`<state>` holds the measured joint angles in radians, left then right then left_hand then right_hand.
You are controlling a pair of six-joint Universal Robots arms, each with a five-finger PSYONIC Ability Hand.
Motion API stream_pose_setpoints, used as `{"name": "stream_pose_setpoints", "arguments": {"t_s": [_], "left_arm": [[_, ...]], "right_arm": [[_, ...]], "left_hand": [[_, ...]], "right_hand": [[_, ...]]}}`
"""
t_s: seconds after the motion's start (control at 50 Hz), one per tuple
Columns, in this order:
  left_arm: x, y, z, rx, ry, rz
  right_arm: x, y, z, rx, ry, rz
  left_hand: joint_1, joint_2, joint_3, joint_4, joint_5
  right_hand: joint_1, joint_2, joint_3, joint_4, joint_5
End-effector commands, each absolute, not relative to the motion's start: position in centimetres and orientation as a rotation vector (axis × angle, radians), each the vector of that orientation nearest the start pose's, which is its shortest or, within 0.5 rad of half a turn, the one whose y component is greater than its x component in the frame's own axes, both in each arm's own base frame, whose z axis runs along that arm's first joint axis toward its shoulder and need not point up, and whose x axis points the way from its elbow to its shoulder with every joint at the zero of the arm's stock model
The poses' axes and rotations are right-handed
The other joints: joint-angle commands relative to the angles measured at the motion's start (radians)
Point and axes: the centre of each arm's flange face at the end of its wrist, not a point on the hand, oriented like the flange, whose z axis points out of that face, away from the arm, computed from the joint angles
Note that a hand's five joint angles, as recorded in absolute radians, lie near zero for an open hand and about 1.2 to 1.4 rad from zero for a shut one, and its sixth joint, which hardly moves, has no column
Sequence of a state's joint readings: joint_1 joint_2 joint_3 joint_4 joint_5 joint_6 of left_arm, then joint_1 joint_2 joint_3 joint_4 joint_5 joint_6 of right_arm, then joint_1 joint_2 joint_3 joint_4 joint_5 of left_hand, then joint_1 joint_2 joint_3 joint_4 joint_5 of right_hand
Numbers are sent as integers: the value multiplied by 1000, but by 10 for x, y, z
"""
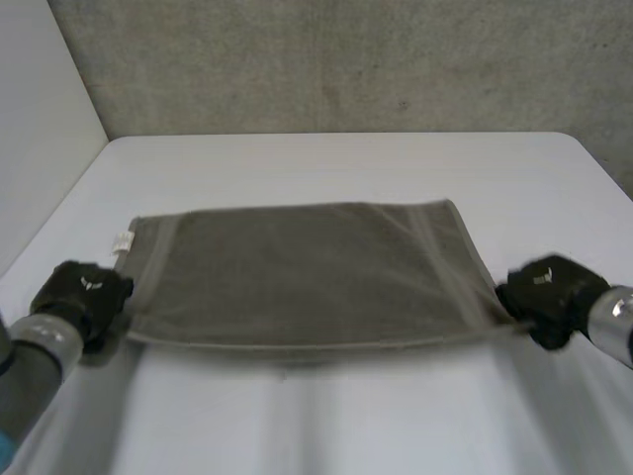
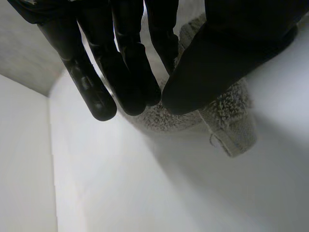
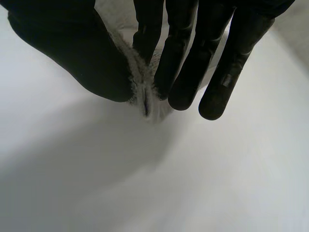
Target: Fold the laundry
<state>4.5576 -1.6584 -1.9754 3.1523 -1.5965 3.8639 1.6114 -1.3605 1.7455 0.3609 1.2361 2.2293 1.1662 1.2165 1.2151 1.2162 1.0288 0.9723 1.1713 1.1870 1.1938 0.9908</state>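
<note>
Left hand (image 1: pixel 81 289) pinches the near left corner of the grey towel (image 1: pixel 307 272) between thumb and fingers (image 2: pixel 130 72); right hand (image 1: pixel 547 289) pinches the near right corner likewise. Towel's near edge is lifted off the white table (image 1: pixel 346 163).

No wording can be read anywhere. A small white tag (image 1: pixel 123 241) at the grey towel's (image 1: pixel 297 272) corner is too small to make out, as are pale marks on the left robot hand (image 1: pixel 84 292) and right robot hand (image 1: pixel 549 287).
</note>
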Motion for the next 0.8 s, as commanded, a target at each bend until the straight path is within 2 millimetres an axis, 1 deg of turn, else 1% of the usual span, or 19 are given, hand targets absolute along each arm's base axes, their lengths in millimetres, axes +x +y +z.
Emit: {"name": "stream_pose_setpoints", "arguments": {"t_s": [0.02, 0.12, 0.16, 0.18, 0.22, 0.24, 0.26, 0.28, 0.3, 0.38, 0.4, 0.42, 0.44, 0.48, 0.62, 0.74, 0.76, 0.78, 0.8], "left_arm": [[-161, -193, 186, 1194, 2228, -1250], [-170, -202, 191, 1220, 2170, -1371], [-175, -224, 189, 1213, 2122, -1444], [-175, -224, 189, 1213, 2122, -1444], [-181, -254, 180, 1202, 2075, -1487], [-181, -254, 180, 1201, 2075, -1487], [-183, -270, 178, 1183, 2053, -1516], [-183, -270, 178, 1182, 2053, -1516], [-186, -286, 173, 1174, 2032, -1539], [-194, -335, 161, 1129, 1963, -1624], [-194, -335, 161, 1129, 1963, -1624], [-196, -350, 157, 1113, 1939, -1648], [-196, -350, 157, 1112, 1938, -1648], [-200, -375, 148, 1088, 1898, -1686], [-206, -401, 128, 1079, 1896, -1711], [-210, -412, 112, 1083, 1886, -1728], [-210, -414, 110, 1082, 1883, -1731], [-210, -414, 110, 1082, 1883, -1731], [-210, -415, 109, 1078, 1876, -1738]], "right_arm": [[149, -230, 199, -1708, 2521, -1099], [155, -251, 208, -1607, 2516, -1371], [160, -258, 209, -1567, 2494, -1442], [166, -264, 208, -1529, 2471, -1504], [172, -274, 203, -1507, 2452, -1550], [183, -283, 198, -1507, 2424, -1594], [183, -283, 198, -1507, 2423, -1595], [195, -290, 193, -1512, 2392, -1627], [204, -298, 190, -1518, 2379, -1677], [211, -315, 185, -1512, 2395, -1760], [214, -326, 182, -1505, 2398, -1813], [216, -338, 180, -1492, 2389, -1880], [216, -338, 180, -1492, 2388, -1880], [218, -349, 177, -1479, 2377, -1932], [239, -379, 163, -1470, 2268, -2113], [243, -394, 146, -1467, 2308, -2124], [243, -394, 146, -1467, 2308, -2124], [242, -396, 142, -1463, 2324, -2122], [242, -396, 142, -1463, 2324, -2122]], "left_hand": [[230, 180, 181, 180, 193], [230, 180, 181, 180, 193], [230, 180, 181, 180, 193], [230, 180, 181, 180, 193], [230, 180, 181, 180, 193], [230, 180, 181, 180, 193], [230, 180, 181, 180, 193], [230, 180, 181, 180, 193], [230, 180, 181, 180, 193], [230, 180, 181, 180, 193], [230, 180, 181, 180, 193], [230, 180, 181, 180, 193], [230, 180, 181, 180, 193], [230, 180, 181, 180, 193], [230, 180, 181, 180, 193], [210, 160, 161, 160, 173], [-8, -58, -57, -58, -45], [-10, -61, -59, -60, -47], [-272, -322, -321, -322, -309]], "right_hand": [[424, 225, 209, 202, 231], [424, 225, 209, 202, 231], [424, 225, 209, 202, 231], [424, 225, 209, 202, 231], [424, 225, 209, 202, 231], [424, 225, 209, 202, 231], [424, 225, 209, 202, 231], [424, 225, 209, 202, 231], [424, 225, 209, 202, 231], [424, 225, 209, 202, 231], [424, 225, 209, 202, 231], [424, 225, 209, 202, 231], [424, 225, 209, 202, 231], [424, 225, 209, 202, 231], [424, 225, 209, 202, 231], [424, 225, 209, 202, 231], [424, 225, 209, 202, 231], [424, 225, 209, 202, 231], [424, 225, 209, 202, 231]]}}
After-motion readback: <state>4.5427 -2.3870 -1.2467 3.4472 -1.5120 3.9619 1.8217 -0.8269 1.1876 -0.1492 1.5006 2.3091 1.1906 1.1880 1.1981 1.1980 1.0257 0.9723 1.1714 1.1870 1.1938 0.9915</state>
